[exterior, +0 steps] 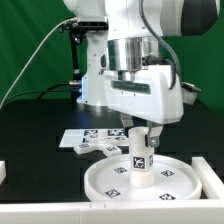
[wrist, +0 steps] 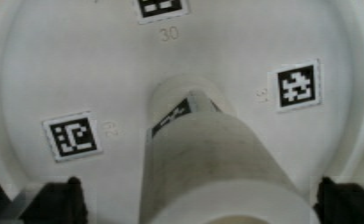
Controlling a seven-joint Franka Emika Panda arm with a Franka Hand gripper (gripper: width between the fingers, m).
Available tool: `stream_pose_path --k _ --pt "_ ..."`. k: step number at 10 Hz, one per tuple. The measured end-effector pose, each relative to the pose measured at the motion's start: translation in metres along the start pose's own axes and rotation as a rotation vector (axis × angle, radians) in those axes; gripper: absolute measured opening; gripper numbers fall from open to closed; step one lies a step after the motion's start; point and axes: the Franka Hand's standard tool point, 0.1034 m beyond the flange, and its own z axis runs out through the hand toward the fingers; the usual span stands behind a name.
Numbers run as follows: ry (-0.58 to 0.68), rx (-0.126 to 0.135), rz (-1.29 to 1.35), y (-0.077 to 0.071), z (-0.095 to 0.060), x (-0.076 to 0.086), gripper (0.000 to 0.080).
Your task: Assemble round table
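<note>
In the wrist view the short thick cylinder (wrist: pixel 214 150) runs off the frame, and the gripper (wrist: pixel 200 200) shows only as dark finger slivers, spread apart astride it. Both views show the cylinder standing upright on the large round disc (exterior: pixel 100 182).

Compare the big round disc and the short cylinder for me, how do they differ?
The disc lies flat, wide and rimmed; the cylinder stands upright at its middle, narrow and taller. The disc's tags face up; the cylinder's tag sits on its side. Both are white with black-and-white tags.
</note>
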Motion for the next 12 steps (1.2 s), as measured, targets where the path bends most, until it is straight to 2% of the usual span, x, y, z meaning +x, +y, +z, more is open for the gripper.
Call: stream_pose_path --k 4,5,6,8,9,10,12 --pt "0.003 -0.004 -0.304 0.0009 0.0005 0.0003 0.0649" --pt "-0.005 -0.028 -0.592 -0.0036 -0.0017 0.0018 0.0649" --pt "-0.005 -0.032 -0.689 -0.0053 -0.003 0.0048 0.0649" --pt "-0.002 -0.033 -0.66 -0.0039 -0.0022 0.005 0.0627" --pt "-0.002 -0.032 -0.641 -0.0039 -0.0022 0.005 0.045" --pt "-0.001 -0.032 -0.575 -0.0039 -0.0022 0.005 0.0403" --pt "0.002 -0.032 -0.408 -0.0038 -0.0016 0.0049 0.0403"
